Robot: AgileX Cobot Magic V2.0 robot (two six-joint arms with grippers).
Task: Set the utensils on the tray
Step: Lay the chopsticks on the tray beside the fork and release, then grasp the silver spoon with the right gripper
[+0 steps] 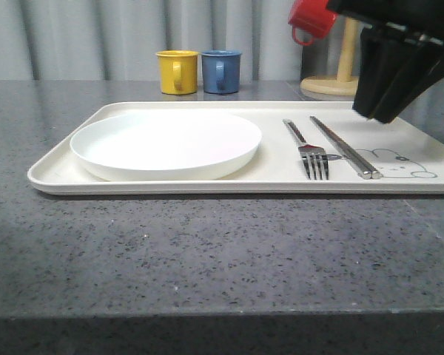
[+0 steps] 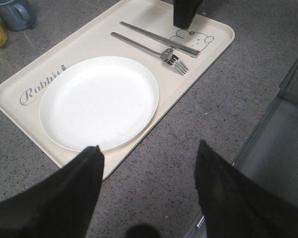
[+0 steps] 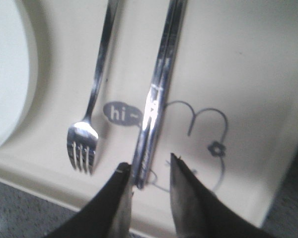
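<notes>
The right gripper (image 3: 148,166) hangs with its fingers apart well above the chopsticks (image 3: 156,84), not touching them. The fork (image 3: 92,99) lies beside them and the plate (image 1: 166,143) farther off, all on the tray (image 1: 429,144). The left gripper (image 2: 149,163) is spread wide, off the tray.

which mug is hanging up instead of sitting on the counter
The red mug: it hangs on the wooden stand at the back right, while the yellow mug and blue mug stand side by side on the counter.
</notes>
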